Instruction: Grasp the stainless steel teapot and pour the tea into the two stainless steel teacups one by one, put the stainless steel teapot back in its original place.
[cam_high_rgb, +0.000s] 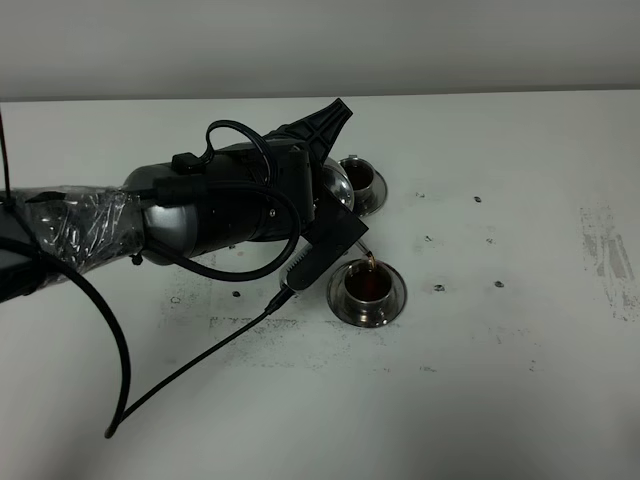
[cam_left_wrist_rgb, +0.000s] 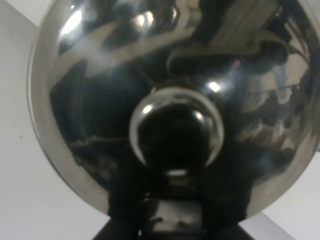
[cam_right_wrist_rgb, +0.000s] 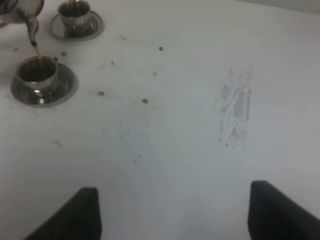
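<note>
My left gripper (cam_high_rgb: 325, 195) is shut on the stainless steel teapot (cam_high_rgb: 337, 186), holding it tilted above the table. Its thin spout (cam_high_rgb: 369, 256) sends a brown stream of tea into the nearer teacup (cam_high_rgb: 367, 287), which holds dark liquid and sits on its saucer. The other teacup (cam_high_rgb: 360, 178) stands on its saucer just behind the pot. In the left wrist view the teapot (cam_left_wrist_rgb: 100, 75) and its lid knob (cam_left_wrist_rgb: 176, 127) fill the frame. The right wrist view shows the teapot (cam_right_wrist_rgb: 20, 7), both teacups (cam_right_wrist_rgb: 37, 75) (cam_right_wrist_rgb: 75, 15), and my right gripper (cam_right_wrist_rgb: 182, 215) open and empty. The original place is hidden.
The white table (cam_high_rgb: 480, 380) has small dark specks and a grey scuffed patch (cam_high_rgb: 605, 250) at the right. A black cable (cam_high_rgb: 125, 395) loops from the left arm down onto the table at the front left.
</note>
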